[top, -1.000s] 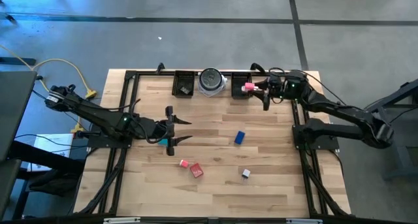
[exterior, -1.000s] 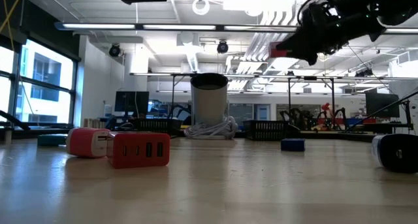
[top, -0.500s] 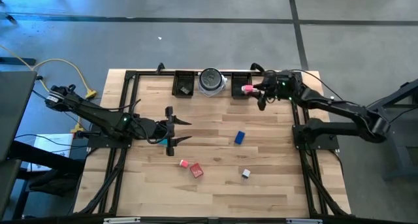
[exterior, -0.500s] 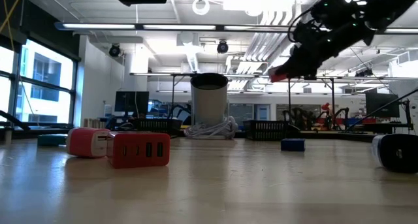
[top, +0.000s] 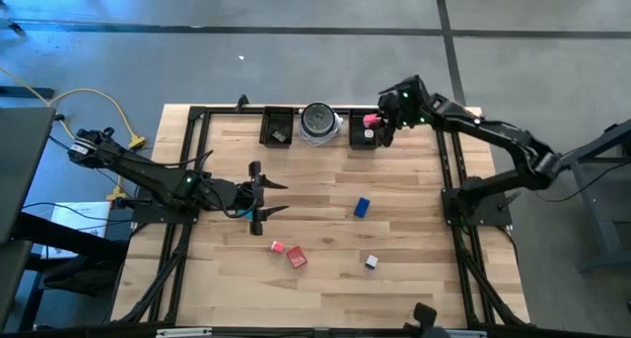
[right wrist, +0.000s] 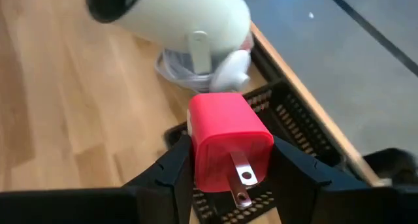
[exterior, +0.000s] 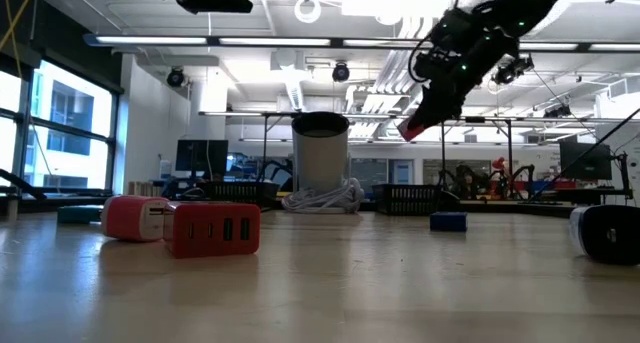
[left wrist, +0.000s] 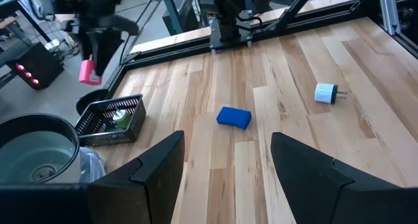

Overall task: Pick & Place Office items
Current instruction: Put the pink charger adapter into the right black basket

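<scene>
My right gripper (top: 376, 124) is shut on a pink-red charger block (right wrist: 228, 142) and hangs above the right black tray (top: 363, 137) at the table's far edge. My left gripper (top: 266, 191) stands open over the table's left middle and holds nothing. A teal piece (top: 245, 213) lies on the table just beside it. A blue block (top: 362, 207), two red pieces (top: 278, 246) (top: 297, 258) and a white-black plug (top: 371, 262) lie flat on the wood. My right gripper pinches the charger block by two opposite sides (right wrist: 199, 160) between its two fingers. The face with the metal prongs (right wrist: 240, 175) is turned back toward the wrist. The fingers slant down from the table's right side. The block hangs clear above the mesh tray (right wrist: 307, 142).
A tall white pot with a dark rim stands between the right tray and a left black tray (top: 277, 127), which holds a small item. A dark frame runs along the table's far, left and right edges. Bare wood lies between the loose pieces.
My right gripper has swung toward the table's far edge and a little left, tipping its fingers downward. It has kept hold of the pink-red block, which now hangs lower, over the right tray. My left gripper has kept still.
</scene>
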### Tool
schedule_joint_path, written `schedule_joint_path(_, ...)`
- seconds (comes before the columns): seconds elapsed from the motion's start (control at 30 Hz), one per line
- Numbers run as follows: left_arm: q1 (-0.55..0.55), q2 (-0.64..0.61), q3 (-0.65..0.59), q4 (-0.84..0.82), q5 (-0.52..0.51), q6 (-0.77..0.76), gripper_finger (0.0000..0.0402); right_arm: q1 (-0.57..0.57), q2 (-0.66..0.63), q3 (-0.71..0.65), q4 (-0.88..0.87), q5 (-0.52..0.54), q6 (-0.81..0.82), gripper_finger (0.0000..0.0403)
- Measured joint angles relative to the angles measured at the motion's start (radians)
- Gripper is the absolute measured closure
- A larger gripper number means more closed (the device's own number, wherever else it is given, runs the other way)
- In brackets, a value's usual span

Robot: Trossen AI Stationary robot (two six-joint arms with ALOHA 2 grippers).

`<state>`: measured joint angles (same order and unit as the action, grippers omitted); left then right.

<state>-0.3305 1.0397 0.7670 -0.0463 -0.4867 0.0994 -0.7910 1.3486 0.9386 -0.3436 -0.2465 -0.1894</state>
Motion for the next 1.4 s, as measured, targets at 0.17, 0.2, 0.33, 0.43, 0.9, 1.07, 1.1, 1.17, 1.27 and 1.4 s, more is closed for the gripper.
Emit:
schedule_joint_path(0.17,0.000,0.000,0.000,0.000,0.000,0.001,0.0181,-0.002,0.114,0.151,-0.180,0.065,-0.056,0.0257)
schedule_joint_path(0.2,0.000,0.000,0.000,0.000,0.000,0.002,0.0181,-0.002,0.138,0.181,-0.214,0.066,-0.065,0.0257)
schedule_joint_path(0.33,0.000,0.000,-0.001,-0.010,0.000,0.003,0.0181,-0.001,0.219,0.292,-0.306,0.075,-0.089,0.0257)
schedule_joint_path(0.43,0.000,0.000,-0.001,-0.021,0.000,0.000,0.0181,-0.001,0.267,0.348,-0.359,0.092,-0.111,0.0257)
schedule_joint_path(0.9,0.000,0.000,-0.002,-0.026,0.000,0.001,0.0181,-0.001,0.418,0.493,-0.519,0.197,-0.177,0.0257)
schedule_joint_path(1.07,0.001,0.000,-0.002,-0.026,0.000,0.002,0.0181,-0.001,0.452,0.504,-0.518,0.213,-0.186,0.0258)
schedule_joint_path(1.1,0.001,0.000,-0.002,-0.026,0.000,0.004,0.0181,-0.001,0.461,0.506,-0.518,0.219,-0.187,0.0258)
schedule_joint_path(1.17,0.001,0.000,-0.002,-0.026,0.000,0.004,0.0181,-0.001,0.480,0.508,-0.520,0.226,-0.196,0.0258)
schedule_joint_path(1.27,0.001,0.000,-0.002,-0.026,0.001,0.004,0.0181,-0.002,0.502,0.511,-0.513,0.236,-0.201,0.0258)
schedule_joint_path(1.4,0.001,0.000,-0.002,-0.026,0.001,0.005,0.0181,-0.009,0.509,0.511,-0.493,0.243,-0.205,0.0258)
